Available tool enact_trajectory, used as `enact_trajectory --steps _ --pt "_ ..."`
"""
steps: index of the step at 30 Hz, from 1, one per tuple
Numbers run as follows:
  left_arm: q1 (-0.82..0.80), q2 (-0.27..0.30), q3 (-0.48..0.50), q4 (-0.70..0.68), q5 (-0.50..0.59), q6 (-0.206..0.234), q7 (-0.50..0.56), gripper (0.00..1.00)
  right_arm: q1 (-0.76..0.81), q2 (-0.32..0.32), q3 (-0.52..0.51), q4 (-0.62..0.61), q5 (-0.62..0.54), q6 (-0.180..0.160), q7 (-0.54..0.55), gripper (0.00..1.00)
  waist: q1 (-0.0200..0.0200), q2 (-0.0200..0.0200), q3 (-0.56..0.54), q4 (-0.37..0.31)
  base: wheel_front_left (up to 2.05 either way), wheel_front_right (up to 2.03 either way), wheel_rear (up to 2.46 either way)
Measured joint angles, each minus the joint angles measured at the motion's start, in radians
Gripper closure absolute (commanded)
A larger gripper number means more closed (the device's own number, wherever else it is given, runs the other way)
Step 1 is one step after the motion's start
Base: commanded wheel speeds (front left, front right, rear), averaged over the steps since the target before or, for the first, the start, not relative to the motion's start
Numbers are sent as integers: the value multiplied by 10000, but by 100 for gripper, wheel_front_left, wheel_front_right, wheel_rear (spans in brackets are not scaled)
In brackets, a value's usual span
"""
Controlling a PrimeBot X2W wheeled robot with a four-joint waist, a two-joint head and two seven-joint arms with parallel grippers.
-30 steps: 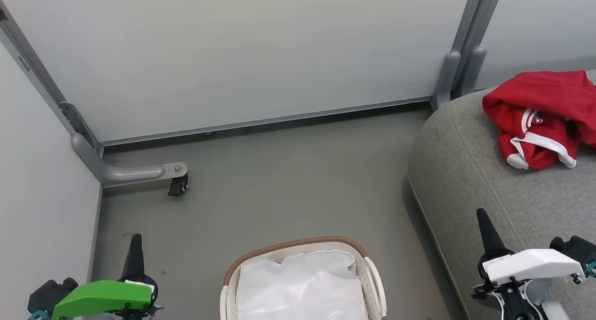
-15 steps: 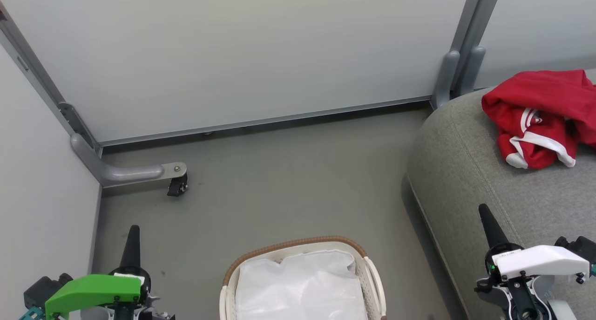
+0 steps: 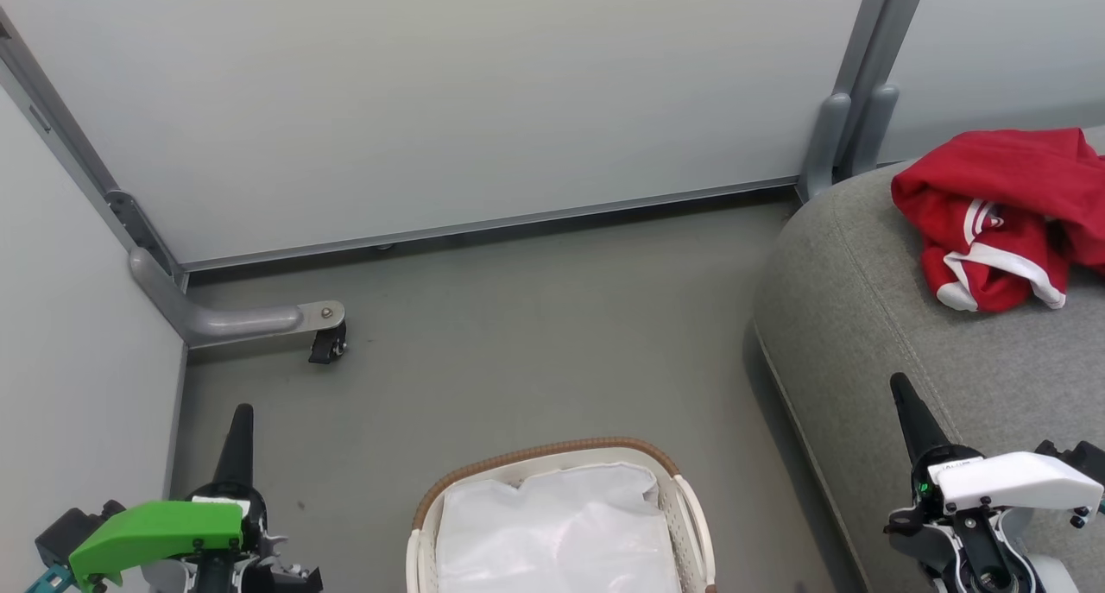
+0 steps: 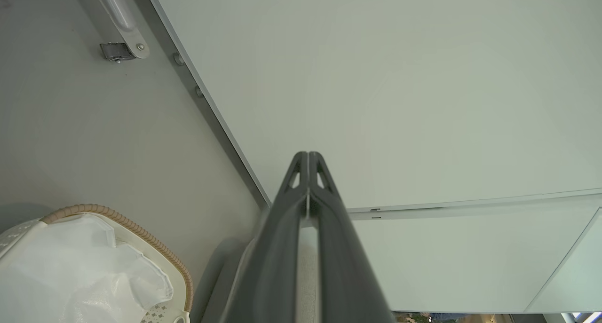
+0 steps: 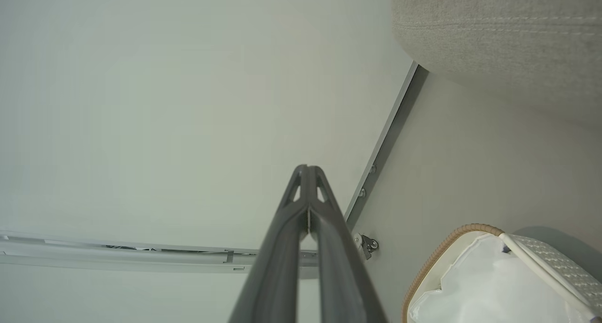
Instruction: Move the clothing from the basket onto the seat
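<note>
The red soft sports clothing with white stripes and trim (image 3: 1001, 213) lies bunched on the large grey fabric-upholstered seat (image 3: 863, 334), close to the seat's far edge. It is well apart from both grippers.

The oval white perforated plastic basket with a brown woven rim (image 3: 544, 451) stands on the grey floor (image 3: 535, 317). It is near the seat's rounded left edge but does not touch it. The inside of the basket shows a crumpled white fabric liner (image 3: 552, 533).

The left gripper (image 3: 242, 413), under a green cover, hangs over the floor to the basket's left. Its two dark fingers are pressed together and grasp nothing.

The right gripper (image 3: 899, 384), under a white cover, hangs over the seat's near left edge. Its fingers are likewise clenched together and empty.

A grey metal foot with a black caster (image 3: 326, 344) rests at the floor's far-left corner, below the pale wall panel (image 3: 432, 101).
</note>
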Motion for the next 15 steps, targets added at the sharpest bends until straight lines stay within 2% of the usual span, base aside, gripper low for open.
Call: enact_trajectory --steps 15 --pt "-148 2 138 -94 -1012 -46 307 100 -45 -8 -119 -98 1166 0 309 100 0 0 8 -25 0 0 0"
